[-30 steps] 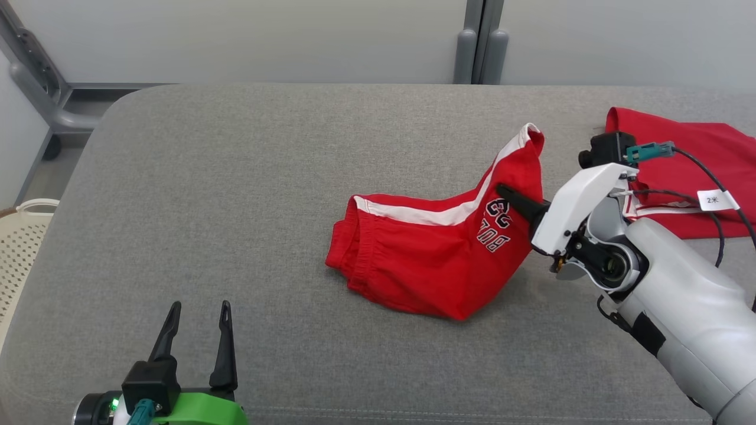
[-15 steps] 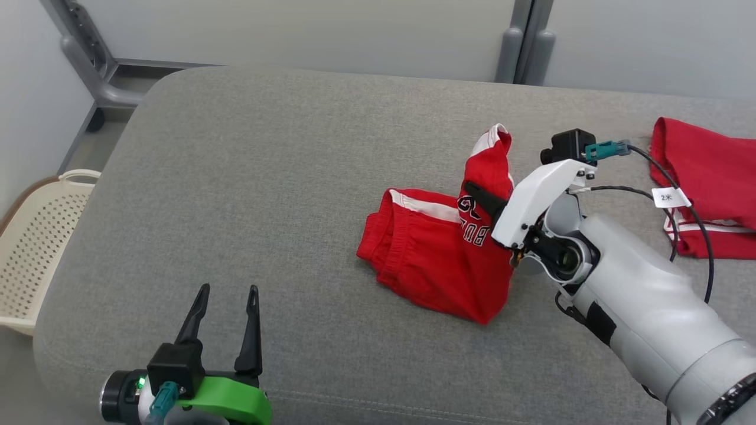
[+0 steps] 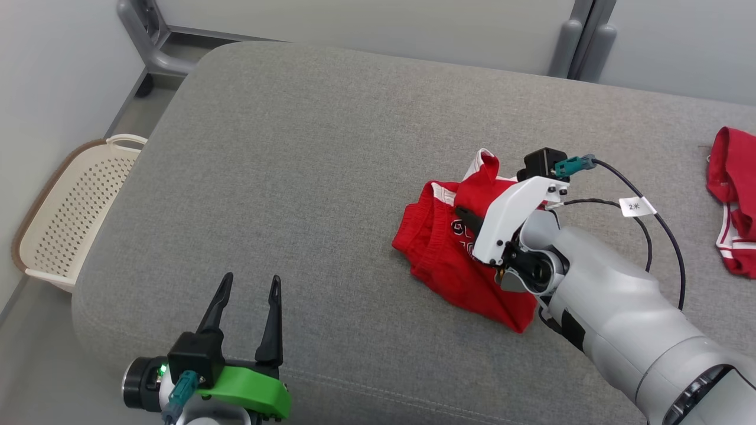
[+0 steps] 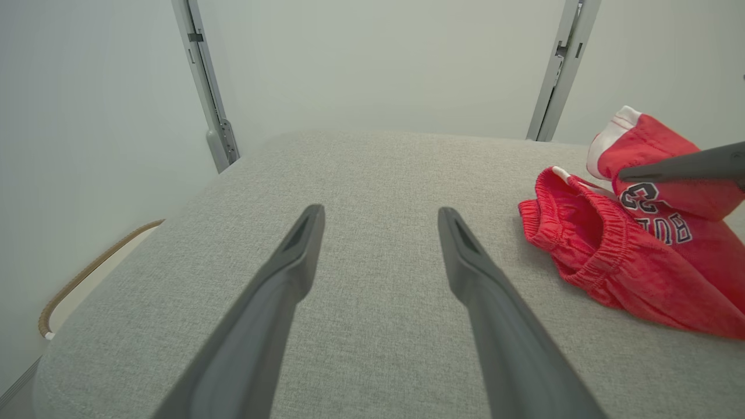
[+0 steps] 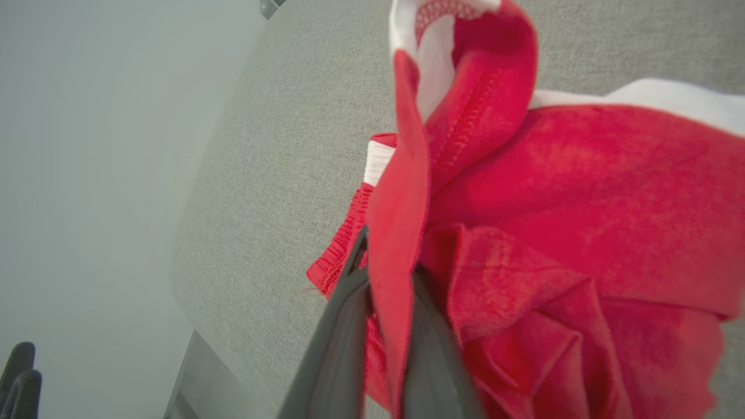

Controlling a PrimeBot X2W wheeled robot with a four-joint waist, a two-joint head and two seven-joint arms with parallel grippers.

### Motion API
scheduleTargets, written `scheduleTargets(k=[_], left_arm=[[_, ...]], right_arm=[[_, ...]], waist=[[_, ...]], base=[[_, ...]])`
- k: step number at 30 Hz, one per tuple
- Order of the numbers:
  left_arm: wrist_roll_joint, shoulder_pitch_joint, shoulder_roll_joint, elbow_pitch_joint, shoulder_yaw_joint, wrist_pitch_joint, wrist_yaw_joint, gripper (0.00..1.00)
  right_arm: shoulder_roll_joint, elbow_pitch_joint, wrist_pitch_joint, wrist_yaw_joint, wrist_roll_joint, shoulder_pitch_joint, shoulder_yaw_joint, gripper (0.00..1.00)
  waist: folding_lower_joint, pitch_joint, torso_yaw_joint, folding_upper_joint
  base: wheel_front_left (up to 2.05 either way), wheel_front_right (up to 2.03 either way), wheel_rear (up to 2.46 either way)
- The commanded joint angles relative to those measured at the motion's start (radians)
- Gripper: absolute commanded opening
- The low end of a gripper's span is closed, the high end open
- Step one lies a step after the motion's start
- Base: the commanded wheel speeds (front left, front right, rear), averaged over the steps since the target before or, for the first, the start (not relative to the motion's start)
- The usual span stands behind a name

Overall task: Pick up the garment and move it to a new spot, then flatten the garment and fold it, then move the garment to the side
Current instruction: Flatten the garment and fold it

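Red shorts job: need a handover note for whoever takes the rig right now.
Right hand: shut on a fold of the red shorts, that part raised; the rest lies bunched on the grey cushion.
Left hand: open, holding nothing, over the cushion's near edge.
Second red garment at the cushion's far right; perforated basket on the floor to the left.
Done: grasp. Left: finish the fold under way, move aside.

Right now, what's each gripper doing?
Left gripper: open, empty.
Right gripper: shut on the shorts.
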Motion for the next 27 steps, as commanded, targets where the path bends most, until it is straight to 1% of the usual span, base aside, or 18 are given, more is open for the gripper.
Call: scheduleTargets(k=[1, 4, 5, 6, 9, 13, 18, 22, 27], left_arm=[[-0.007, -0.018, 0.0, 0.0, 0.0, -0.003, 0.006, 1.0], [-0.009, -0.022, 0.0, 0.0, 0.002, -0.003, 0.01, 1.0], [-0.009, -0.023, 0.0, 0.0, 0.003, -0.003, 0.011, 1.0], [-0.009, -0.023, 0.0, 0.001, 0.003, -0.003, 0.011, 1.0], [-0.007, -0.024, 0.0, 0.002, 0.005, -0.003, 0.012, 1.0], [-0.002, -0.018, 0.0, 0.003, 0.008, -0.003, 0.012, 1.0], [0.01, 0.006, 0.001, 0.0, 0.024, -0.003, 0.007, 1.0], [0.02, 0.019, 0.005, -0.007, 0.04, -0.003, 0.003, 1.0], [0.028, 0.033, 0.009, -0.019, 0.055, -0.003, -0.001, 1.0]], right_arm=[[-0.003, 0.005, 0.002, 0.0, 0.005, -0.001, 0.007, 0.0], [-0.004, 0.021, -0.003, 0.0, -0.007, -0.006, 0.023, 0.0], [-0.003, 0.023, -0.003, 0.0, -0.008, -0.007, 0.027, 0.42], [-0.003, 0.024, -0.006, 0.0, -0.009, -0.009, 0.031, 1.0], [-0.006, -0.002, -0.019, 0.0, 0.0, -0.01, 0.037, 1.0], [-0.042, -0.08, -0.072, 0.0, 0.003, 0.013, 0.047, 1.0], [-0.118, -0.206, -0.149, 0.0, 0.007, 0.058, 0.065, 1.0], [-0.191, -0.294, -0.231, 0.0, 0.007, 0.099, 0.067, 1.0], [-0.286, -0.36, -0.33, 0.0, -0.035, 0.142, 0.079, 1.0]], waist=[[0.0, 0.007, 0.005, 0.0], [0.0, 0.011, 0.002, 0.0], [0.0, 0.011, 0.0, 0.0], [0.0, 0.012, -0.003, 0.0], [0.0, 0.012, -0.012, 0.0], [0.0, 0.001, -0.026, 0.0], [0.0, -0.02, -0.05, 0.0], [0.0, -0.036, -0.071, 0.0], [0.0, -0.047, -0.089, 0.0]], base=[[0.0, 0.0, 0.0], [0.0, 0.0, 0.0], [0.0, 0.0, 0.0], [0.0, 0.0, 0.0], [0.0, 0.0, 0.0], [0.0, 0.0, 0.0], [0.0, 0.0, 0.0], [0.0, 0.0, 0.0], [0.0, 0.0, 0.0]])
